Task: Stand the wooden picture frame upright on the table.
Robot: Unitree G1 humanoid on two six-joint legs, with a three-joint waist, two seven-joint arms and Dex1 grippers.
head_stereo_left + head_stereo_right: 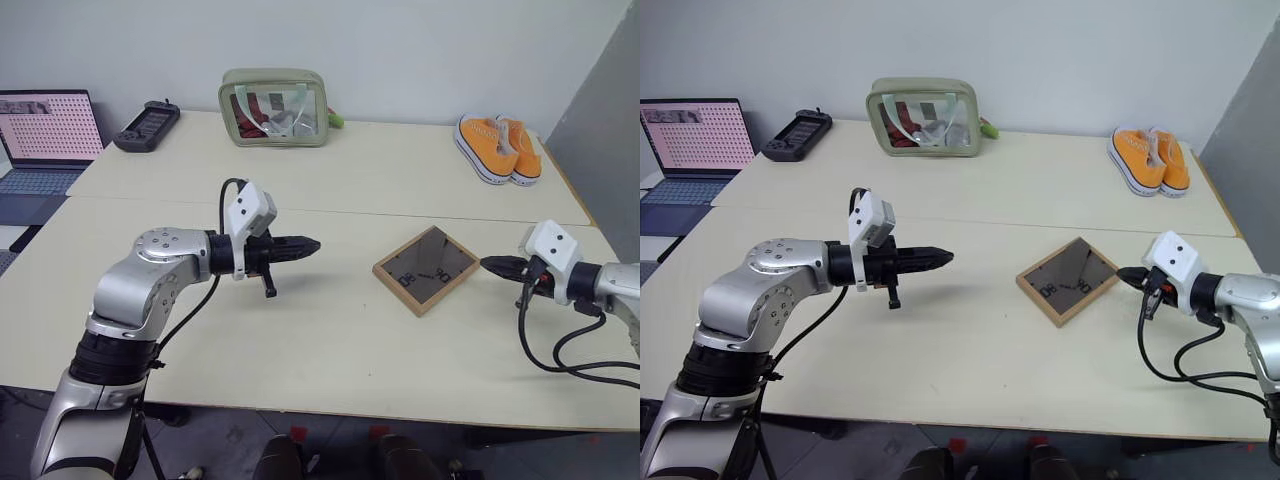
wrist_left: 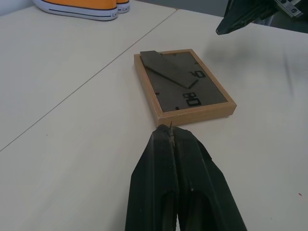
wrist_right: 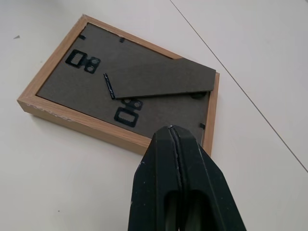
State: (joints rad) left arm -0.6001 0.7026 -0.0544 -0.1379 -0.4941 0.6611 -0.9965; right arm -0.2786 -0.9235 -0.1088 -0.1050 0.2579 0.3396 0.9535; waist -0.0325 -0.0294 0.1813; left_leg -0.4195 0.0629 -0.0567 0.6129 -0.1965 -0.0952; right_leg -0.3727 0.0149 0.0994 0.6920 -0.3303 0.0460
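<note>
We see the wooden picture frame [image 1: 426,269] lying face down on the table [image 1: 330,350], right of centre on the near slab, its dark back up and the easel stand [image 3: 159,78] folded flat. Nothing is gripped: our left gripper [image 1: 310,245] hangs well to the frame's left, our right gripper [image 1: 488,264] just off its right corner, both pinched shut, probably poised to approach from opposite sides. The wrist views reveal the stand and hanger clips that the head views barely resolve.
</note>
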